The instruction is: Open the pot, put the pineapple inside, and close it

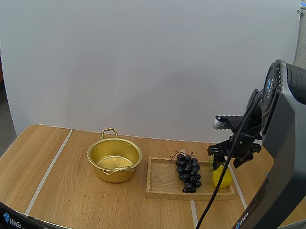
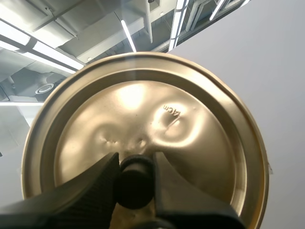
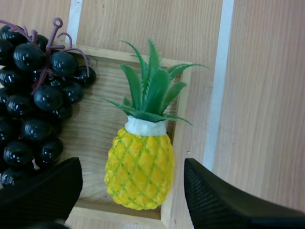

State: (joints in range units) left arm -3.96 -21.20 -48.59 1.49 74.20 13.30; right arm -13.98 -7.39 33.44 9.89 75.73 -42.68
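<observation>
In the left wrist view my left gripper [image 2: 136,167] is shut on the black knob [image 2: 135,185] of the golden pot lid [image 2: 143,119], which is held up in the air. The golden pot [image 1: 114,159] stands uncovered at the middle of the table. A yellow pineapple [image 1: 222,176] with green leaves lies at the right end of the wooden tray [image 1: 161,180]. My right gripper [image 1: 231,156] hovers just above it. In the right wrist view that gripper [image 3: 131,168] is open, with one finger on either side of the pineapple [image 3: 140,171] and neither touching it.
A bunch of dark grapes [image 1: 189,172] lies on the tray, close to the left of the pineapple; the grapes [image 3: 33,95] also sit beside my right gripper's finger [image 3: 45,193]. The tray rim [image 3: 167,210] runs under the pineapple's base.
</observation>
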